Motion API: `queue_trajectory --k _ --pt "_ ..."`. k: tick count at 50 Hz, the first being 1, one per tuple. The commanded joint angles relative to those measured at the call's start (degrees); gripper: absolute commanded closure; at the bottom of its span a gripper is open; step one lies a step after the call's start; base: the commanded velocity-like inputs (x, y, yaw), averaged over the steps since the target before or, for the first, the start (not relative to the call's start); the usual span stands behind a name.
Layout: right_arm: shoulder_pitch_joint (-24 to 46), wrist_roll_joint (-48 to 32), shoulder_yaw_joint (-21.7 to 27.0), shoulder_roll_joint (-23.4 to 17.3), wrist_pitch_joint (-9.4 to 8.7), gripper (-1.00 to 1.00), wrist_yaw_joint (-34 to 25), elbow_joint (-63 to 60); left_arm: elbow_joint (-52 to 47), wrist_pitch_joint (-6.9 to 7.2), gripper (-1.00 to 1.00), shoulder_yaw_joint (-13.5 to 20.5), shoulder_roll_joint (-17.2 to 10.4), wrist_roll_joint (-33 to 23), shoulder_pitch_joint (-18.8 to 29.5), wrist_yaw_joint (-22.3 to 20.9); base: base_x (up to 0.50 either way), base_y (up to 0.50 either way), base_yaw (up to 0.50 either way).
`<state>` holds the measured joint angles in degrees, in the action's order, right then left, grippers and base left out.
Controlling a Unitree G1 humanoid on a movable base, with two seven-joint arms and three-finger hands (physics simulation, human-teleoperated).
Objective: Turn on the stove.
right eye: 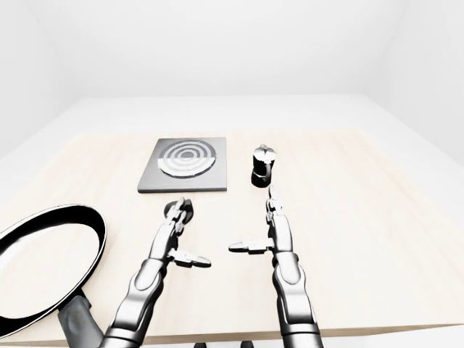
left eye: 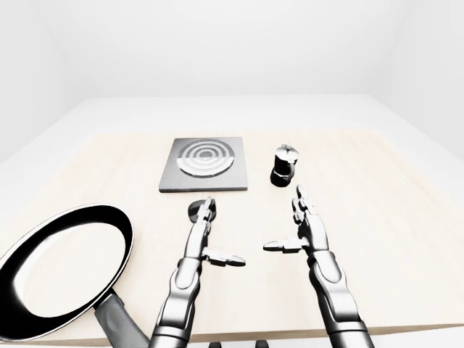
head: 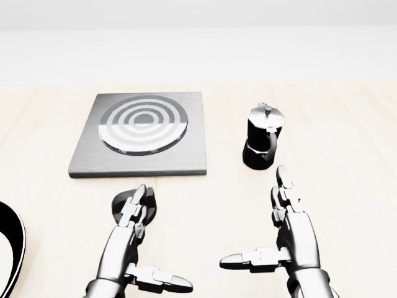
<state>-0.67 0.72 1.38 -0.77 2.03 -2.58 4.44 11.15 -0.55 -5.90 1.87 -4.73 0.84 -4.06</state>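
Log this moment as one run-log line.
left hand: open, fingers over knob | right hand: open, idle, below moka pot | stove: bare | pan: left edge

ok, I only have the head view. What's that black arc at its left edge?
Observer: A frying pan. The left-eye view shows most of it, pale inside with a black rim.
Operator: Where's its handle?
Observer: The handle points to the bottom of that view, left of the left forearm and apart from it.
Operator: What's above the stove?
Observer: The table ends shortly above the stove; past it there's only white floor and walls.
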Motion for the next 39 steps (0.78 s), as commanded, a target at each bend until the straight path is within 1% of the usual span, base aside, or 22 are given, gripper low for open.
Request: queue_trajectory --k 1,2,4,7,8,9,11,13,14,15,16,17,18,19,20,21,24,27,29,30,33,39 --pt "-0.2 0.0 -0.1 0.1 -0.90 -1.00 0.0 -0.9 -8.9 3.71 -1.00 -4.8 0.9 -1.4 -3.7 -1.4 0.00 0.00 0.00" --pt "-0.2 0.0 -0.1 0.1 -0.80 -1.00 0.0 -0.8 -13.0 5.39 -1.00 -5.4 0.8 -1.8 -4.9 -1.0 0.00 0.00 0.00" --pt "-0.1 0.0 0.0 0.0 -0.43 -1.00 0.0 -0.4 -17.3 5.55 -1.00 -5.8 0.4 -1.8 -5.9 -0.3 0.00 0.00 0.00" --pt "-0.3 -0.1 -0.1 0.1 -0.95 -1.00 0.0 -1.1 -28.9 5.55 -1.00 -7.0 -0.5 -2.4 -8.6 1.4 0.00 0.00 0.00" --pt "-0.3 -0.1 -0.1 0.1 -0.99 -1.00 0.0 -1.0 -34.9 5.55 -1.00 -7.6 -0.7 -2.8 -9.9 2.7 0.00 0.00 0.00" --pt "-0.2 -0.2 -0.1 0.1 -0.66 -1.00 0.0 -0.6 -46.5 5.55 -1.00 -9.4 -1.4 -5.8 -11.8 4.7 0.00 0.00 0.00" --pt "-0.1 -0.2 -0.1 0.0 -0.64 -1.00 0.0 -0.4 -55.7 5.55 -1.00 -12.3 -3.4 -8.7 -13.5 6.5 0.00 0.00 0.00" --pt "0.1 -0.2 -0.2 0.0 -0.66 -1.00 0.0 -0.2 -67.8 5.55 -1.00 -18.3 -5.2 -19.5 -15.4 7.8 0.00 0.00 0.00" --pt "0.2 -0.3 -0.2 0.0 -0.58 -1.00 0.0 -0.1 -70.2 5.55 -1.00 -20.2 -4.2 -22.9 -16.1 7.2 0.00 0.00 0.00" --pt "0.4 -0.3 -0.1 0.0 -0.43 -1.00 -0.1 0.3 -70.9 5.55 -1.00 -21.0 -2.6 -25.0 -17.0 5.6 0.00 0.00 0.00" --pt "0.4 -0.3 -0.1 0.0 -0.92 -1.00 0.0 -0.3 -71.1 4.63 -1.00 -21.6 0.6 -27.9 -18.8 3.3 0.00 0.00 0.00" --pt "0.3 -0.3 -0.1 0.0 -0.96 -1.00 0.0 -0.3 -71.1 2.27 -1.00 -21.3 4.1 -30.4 -20.4 0.8 0.00 0.00 0.00" --pt "0.4 -0.3 -0.1 0.0 -0.93 -1.00 0.0 -0.1 -71.1 -0.49 -1.00 -21.1 7.3 -31.7 -21.8 -1.8 0.00 0.00 0.00" --pt "0.7 -0.2 0.0 -0.1 -0.50 -1.00 -0.1 0.7 -71.1 -4.45 -1.00 -21.1 12.0 -33.1 -24.3 -5.5 0.00 0.00 0.00" --pt "0.7 -0.2 0.0 0.0 -0.80 -1.00 -0.1 0.3 -71.1 -4.45 -1.00 -20.6 15.7 -33.9 -25.8 -8.3 0.00 0.00 0.00" --pt "0.6 -0.2 0.0 0.0 -0.96 -1.00 0.0 0.0 -71.2 -4.45 -1.00 -20.1 18.1 -34.2 -27.2 -11.0 0.00 0.00 0.00" --pt "0.6 -0.2 0.0 0.0 -1.11 -1.00 0.0 -0.1 -71.2 -4.45 -1.00 -18.6 18.1 -34.0 -30.5 -18.0 0.00 0.00 0.00" --pt "0.6 -0.1 -0.1 0.0 -0.96 -1.00 -0.1 0.1 -71.2 -4.45 -1.00 -18.9 18.1 -32.9 -34.2 -24.2 0.00 0.00 0.00" --pt "0.4 -0.2 -0.2 0.0 -0.95 -1.00 -0.1 0.0 -71.2 -4.45 -1.00 -21.3 18.1 -32.0 -39.2 -29.6 0.00 0.00 0.00" --pt "0.4 -0.3 -0.3 0.1 -0.92 -1.00 -0.1 0.1 -71.2 -4.45 -1.00 -22.3 18.1 -31.4 -41.1 -31.3 0.00 0.00 0.00" --pt "0.2 -0.4 -0.3 0.1 -1.21 -1.00 -0.1 -0.5 -71.2 -4.45 -1.00 -24.3 18.1 -31.0 -44.1 -33.3 0.00 0.00 0.00" --pt "0.3 -0.3 -0.3 0.1 -1.10 -1.00 0.0 -0.1 -71.2 -4.45 -1.00 -27.6 18.1 -31.2 -47.7 -33.1 0.00 0.00 0.00"
